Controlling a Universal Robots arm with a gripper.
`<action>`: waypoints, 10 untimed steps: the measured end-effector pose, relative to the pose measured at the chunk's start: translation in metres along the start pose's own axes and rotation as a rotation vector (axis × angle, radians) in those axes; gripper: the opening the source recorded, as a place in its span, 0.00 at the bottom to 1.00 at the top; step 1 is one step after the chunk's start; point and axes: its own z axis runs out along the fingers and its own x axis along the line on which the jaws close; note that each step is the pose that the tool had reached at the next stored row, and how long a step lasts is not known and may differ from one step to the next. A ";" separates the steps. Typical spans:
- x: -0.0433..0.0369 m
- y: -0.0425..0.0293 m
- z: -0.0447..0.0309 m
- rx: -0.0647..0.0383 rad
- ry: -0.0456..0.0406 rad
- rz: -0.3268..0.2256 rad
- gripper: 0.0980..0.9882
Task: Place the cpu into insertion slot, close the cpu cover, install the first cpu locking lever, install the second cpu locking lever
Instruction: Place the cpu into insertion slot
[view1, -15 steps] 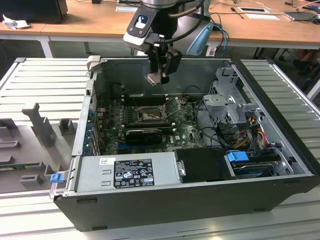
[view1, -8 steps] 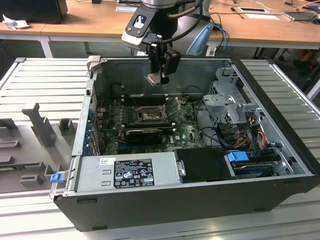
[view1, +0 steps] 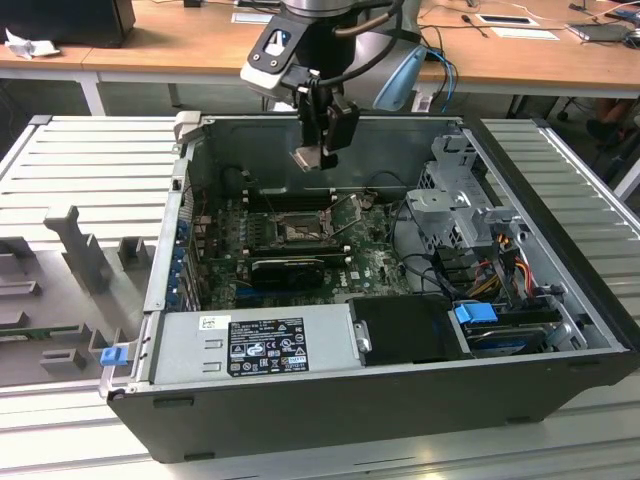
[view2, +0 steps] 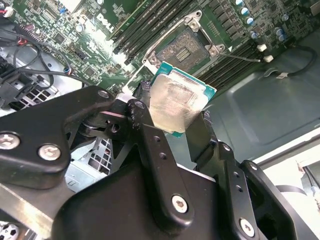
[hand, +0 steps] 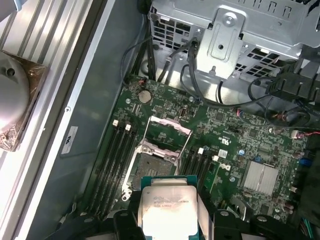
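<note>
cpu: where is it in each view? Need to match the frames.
Exterior view: cpu held in the fingers, up above the open case and the insertion slot.
Second wrist view: cpu clamped between the fingers, tilted, with the insertion slot beyond it.
First wrist view: cpu between the fingers, close to the insertion slot.
Shared landmark: the insertion slot, its centre uncovered.

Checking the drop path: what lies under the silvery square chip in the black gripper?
Below the silvery square chip, shut in the black gripper, lies the green motherboard with the metal-framed socket, its centre bare. The chip covers the socket's near edge.
</note>
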 end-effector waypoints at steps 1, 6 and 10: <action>0.0000 0.0000 0.0000 0.000 -0.0004 0.004 0.48; 0.0000 -0.0001 0.0011 -0.001 -0.0065 0.075 0.48; 0.0000 -0.0002 0.0024 -0.003 -0.0128 0.147 0.48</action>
